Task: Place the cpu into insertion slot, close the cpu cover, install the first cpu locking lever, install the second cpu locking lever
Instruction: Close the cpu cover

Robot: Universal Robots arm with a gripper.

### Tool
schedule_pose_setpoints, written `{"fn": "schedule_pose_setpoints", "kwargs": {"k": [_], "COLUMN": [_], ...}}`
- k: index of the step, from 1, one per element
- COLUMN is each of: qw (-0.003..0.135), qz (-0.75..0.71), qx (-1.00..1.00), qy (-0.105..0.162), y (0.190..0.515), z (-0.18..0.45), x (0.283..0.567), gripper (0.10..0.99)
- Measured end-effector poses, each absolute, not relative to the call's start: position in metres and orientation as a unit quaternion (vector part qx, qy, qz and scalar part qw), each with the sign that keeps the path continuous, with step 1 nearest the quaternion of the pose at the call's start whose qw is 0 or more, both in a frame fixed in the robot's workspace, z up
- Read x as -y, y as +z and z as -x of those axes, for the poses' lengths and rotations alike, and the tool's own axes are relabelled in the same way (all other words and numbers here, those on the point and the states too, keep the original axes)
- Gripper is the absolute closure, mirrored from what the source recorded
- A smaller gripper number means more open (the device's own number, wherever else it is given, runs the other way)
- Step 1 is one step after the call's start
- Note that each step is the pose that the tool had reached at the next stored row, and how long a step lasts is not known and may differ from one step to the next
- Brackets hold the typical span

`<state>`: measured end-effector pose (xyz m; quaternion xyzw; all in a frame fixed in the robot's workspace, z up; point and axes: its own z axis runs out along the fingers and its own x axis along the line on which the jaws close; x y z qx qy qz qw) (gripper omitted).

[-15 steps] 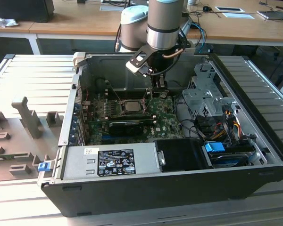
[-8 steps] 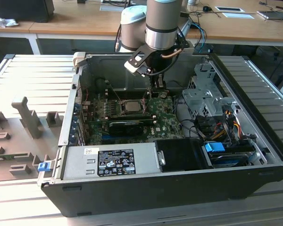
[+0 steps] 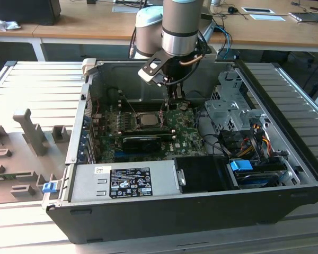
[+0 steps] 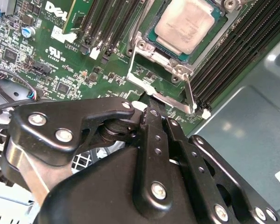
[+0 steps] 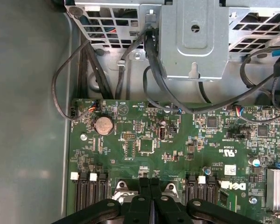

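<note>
Wooden desks point(image 3: 69, 26) run across the back; a grey slatted table point(image 3: 21, 84) up front carries an open PC case point(image 3: 201, 211). Inside, left to right in the exterior view: green motherboard point(image 3: 108, 124), then the cpu point(image 3: 147, 119) lying flat in the insertion slot point(image 4: 173, 50), approx. mid-board. Just right of it the gripper point(image 3: 173, 99) hangs low, fingers point(image 5: 144, 191) pressed together w/ nothing seen between them. In the second wrist view its tip sits at the outer edge of the cpu cover point(image 4: 172, 101), which stands clear of the chip, board showing thru its cut-out. Drive cage point(image 3: 233, 106) is furthest right.
</note>
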<state>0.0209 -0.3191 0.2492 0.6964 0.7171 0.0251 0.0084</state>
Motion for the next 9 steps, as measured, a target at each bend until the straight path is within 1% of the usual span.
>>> {"fn": "schedule_pose_setpoints", "kwargs": {"k": [9], "qw": [0.008], "qz": [-0.696], "qx": [-0.717], "qy": [0.025], "y": [0.2492], "z": [-0.0119], "x": [0.3191], "gripper": [0.98]}}
